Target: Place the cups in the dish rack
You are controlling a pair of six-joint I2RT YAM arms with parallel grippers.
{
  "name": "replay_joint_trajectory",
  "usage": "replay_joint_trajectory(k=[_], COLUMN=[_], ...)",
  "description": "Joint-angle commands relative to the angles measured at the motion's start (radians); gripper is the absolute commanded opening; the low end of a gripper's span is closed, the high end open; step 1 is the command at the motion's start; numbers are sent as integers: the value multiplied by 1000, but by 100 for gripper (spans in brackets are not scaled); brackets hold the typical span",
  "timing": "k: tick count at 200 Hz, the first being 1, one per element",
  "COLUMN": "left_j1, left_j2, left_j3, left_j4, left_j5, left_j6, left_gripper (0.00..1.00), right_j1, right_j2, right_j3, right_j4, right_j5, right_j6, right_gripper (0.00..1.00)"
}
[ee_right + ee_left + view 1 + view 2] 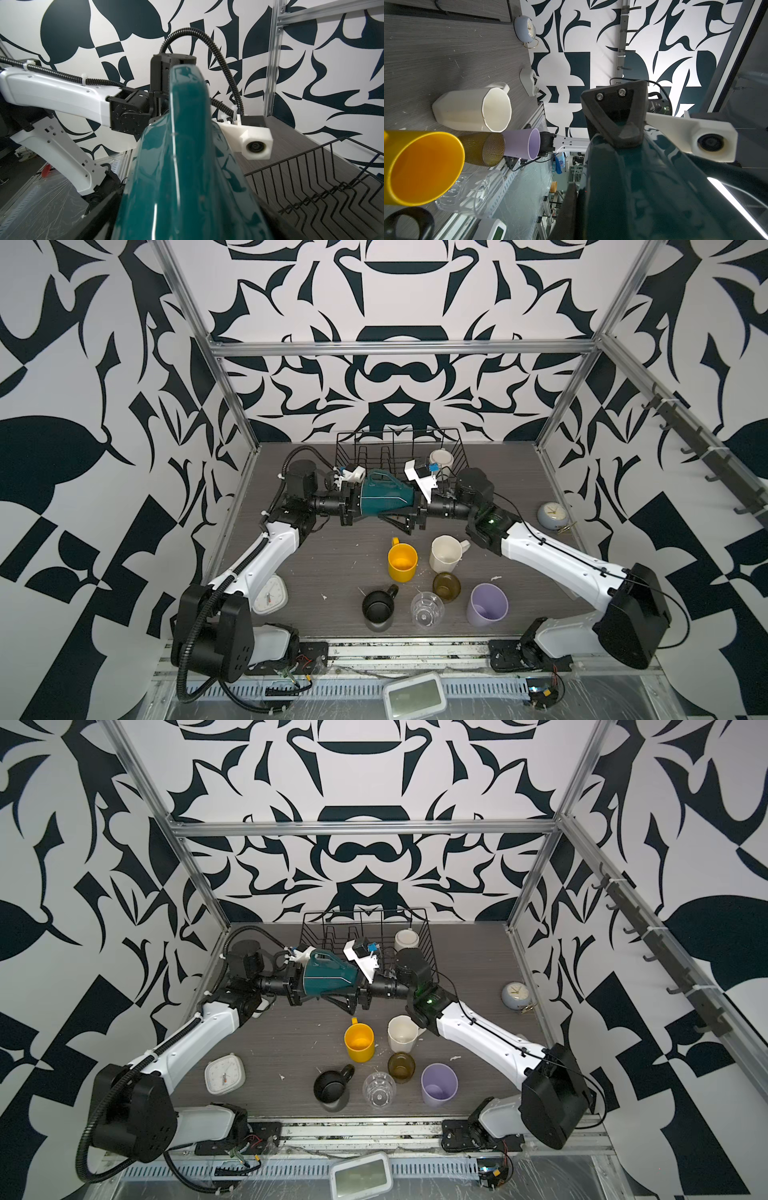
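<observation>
When read from the near edge outward: at 6 o'clock, upright and mouth-up, black mug (pixel 377 608) with its handle toward 1 o'clock, clear glass (pixel 426 610) just beside, lilac tumbler (pixel 487 605) at 5 o'clock. Just behind, amber glass (pixel 446 587); then yellow mug (pixel 402 562) and faceted white mug (pixel 446 553) side by side near the centre.

Farther back, off the table, toward 12 o'clock: teal mug (pixel 384 499), glossy, lying sideways, handle toward 12 o'clock, thin pale angular line along its flank, wider end at 9 o'clock, narrower end at 3 o'clock. Pinched at the wider end by left gripper (pixel 356 506), jaws tight on it. Flanked at the narrower end by right gripper (pixel 403 512), jaws spread wide; pressing or merely alongside, cannot tell.

Farthest, at 12 o'clock, resting on the table: black wire dish rack (pixel 343 452), upright dividers inside, one white mug (pixel 440 458) at its 3 o'clock end.
</observation>
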State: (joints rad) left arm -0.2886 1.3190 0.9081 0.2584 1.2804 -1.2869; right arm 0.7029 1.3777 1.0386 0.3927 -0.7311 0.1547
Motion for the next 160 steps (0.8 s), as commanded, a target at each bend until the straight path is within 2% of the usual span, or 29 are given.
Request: replay_joint_trajectory(k=[1,41,74,123,160], left_j1=[-26,-27,-32,-43,-51], left_j2=[-12,-9,-13,-15,-14], left_j3=[3,-8,-15,-20,-18], left_j4=[91,91,91,94,96], left_j5=[26,24,25,21,23], left_j6=[-21,-21,-20,-19,-19], left_gripper=[0,0,0,0,0], right_j1=[34,39,41,47,55], right_j2=[3,1,-2,15,30], right_j3=[19,39,54,78,90], right_j4=[-18,-19,-15,-7,1], right_j5=[-3,-1,4,4,-8], right_j6=[-10,-8,-9,0,14], right_gripper=[93,85,97,98,89])
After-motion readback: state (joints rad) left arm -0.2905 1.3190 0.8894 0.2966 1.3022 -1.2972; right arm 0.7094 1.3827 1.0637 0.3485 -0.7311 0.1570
